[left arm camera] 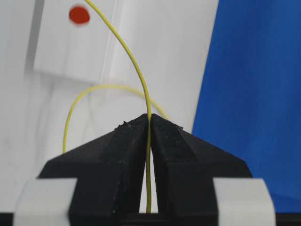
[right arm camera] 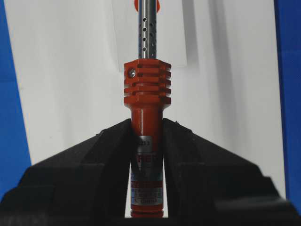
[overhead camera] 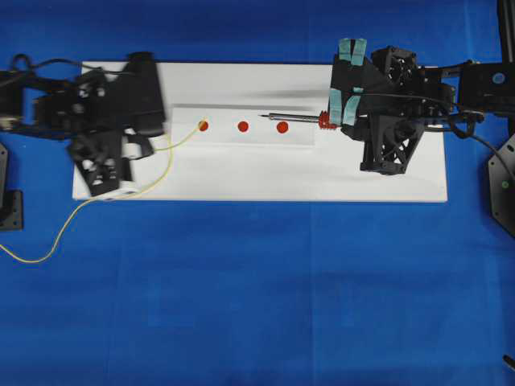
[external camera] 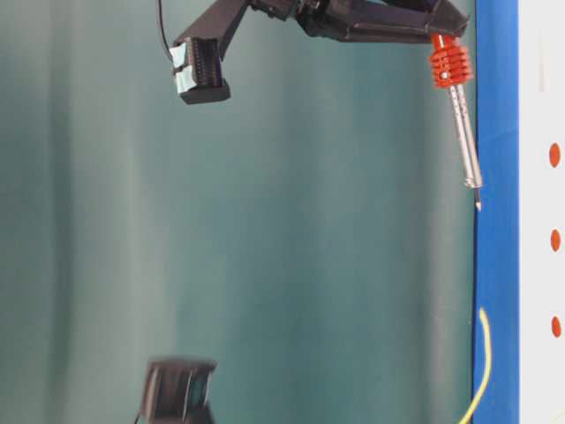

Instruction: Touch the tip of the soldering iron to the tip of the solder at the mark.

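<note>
Right claw [right arm camera: 146,141]: clamped on the iron [right arm camera: 146,117], black jaws pinching the orange-red handle from both sides, ribbed collar just clear of the tips. Silver perforated shaft running out toward 12 o'clock in the right wrist view, over white board [right arm camera: 66,70]. From overhead, right claw [overhead camera: 344,111] at 3 o'clock of the raised white strip [overhead camera: 241,138]; iron [overhead camera: 294,119] lying level, pointing toward 9 o'clock, dark tip between the middle red dot [overhead camera: 243,126] and the right red dot [overhead camera: 282,127], shaft crossing just at 12 o'clock of the right dot. In the table-level view, iron [external camera: 459,115] held clear of the board, tip not touching the surface.

Left claw [left arm camera: 149,136]: closed tight on the solder [left arm camera: 136,70], thin yellow wire nipped between the fingertips and arching out toward 11 o'clock, passing just at 3 o'clock of the left red dot [left arm camera: 79,15]. A second loop of the same wire curving at 9 o'clock of the jaws. From overhead, left claw [overhead camera: 153,133] blurred, at 9 o'clock of the strip; solder [overhead camera: 181,138] tip just at 10 o'clock of the left dot [overhead camera: 203,125], rest trailing toward 7 o'clock, off the board and onto blue cloth [overhead camera: 257,305].

Iron tip and solder tip well apart, middle dot between them.
</note>
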`<state>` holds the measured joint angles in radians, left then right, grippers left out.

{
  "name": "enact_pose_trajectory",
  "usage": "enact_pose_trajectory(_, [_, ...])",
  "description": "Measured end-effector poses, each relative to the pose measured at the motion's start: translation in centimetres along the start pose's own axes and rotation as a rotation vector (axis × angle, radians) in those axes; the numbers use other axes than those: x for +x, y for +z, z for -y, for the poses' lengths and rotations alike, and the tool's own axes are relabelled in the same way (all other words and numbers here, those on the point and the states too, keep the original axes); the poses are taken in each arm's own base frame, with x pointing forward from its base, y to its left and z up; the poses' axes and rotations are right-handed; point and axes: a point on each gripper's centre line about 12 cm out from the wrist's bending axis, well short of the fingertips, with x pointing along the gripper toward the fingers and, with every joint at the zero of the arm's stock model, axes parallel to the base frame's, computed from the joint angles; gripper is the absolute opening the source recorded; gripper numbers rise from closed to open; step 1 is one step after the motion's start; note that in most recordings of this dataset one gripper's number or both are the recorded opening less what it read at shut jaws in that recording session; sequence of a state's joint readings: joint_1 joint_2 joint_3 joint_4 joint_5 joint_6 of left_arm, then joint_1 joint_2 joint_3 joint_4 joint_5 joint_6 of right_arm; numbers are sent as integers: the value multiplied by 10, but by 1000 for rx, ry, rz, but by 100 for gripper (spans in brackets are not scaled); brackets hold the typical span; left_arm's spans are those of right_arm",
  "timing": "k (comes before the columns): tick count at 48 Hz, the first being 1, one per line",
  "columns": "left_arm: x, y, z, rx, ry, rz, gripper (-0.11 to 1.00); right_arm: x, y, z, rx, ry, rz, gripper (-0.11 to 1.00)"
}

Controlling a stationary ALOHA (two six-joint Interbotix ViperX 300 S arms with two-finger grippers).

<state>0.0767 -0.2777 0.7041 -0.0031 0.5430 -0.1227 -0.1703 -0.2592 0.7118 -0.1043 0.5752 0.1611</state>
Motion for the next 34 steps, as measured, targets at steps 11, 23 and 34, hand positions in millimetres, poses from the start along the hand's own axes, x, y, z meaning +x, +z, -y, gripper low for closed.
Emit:
enact_pose_trajectory(11, [35, 20, 2, 17, 7, -56, 2, 1, -1, 0, 0, 0, -2, 6])
enact_pose_trajectory(23, [63, 28, -2, 7, 24, -138, 2, 5, -4, 0, -1, 1, -5, 6])
enact_pose_trajectory(34, [66, 32, -2, 5, 25, -145, 2, 8, -9, 0, -2, 2, -8, 6])
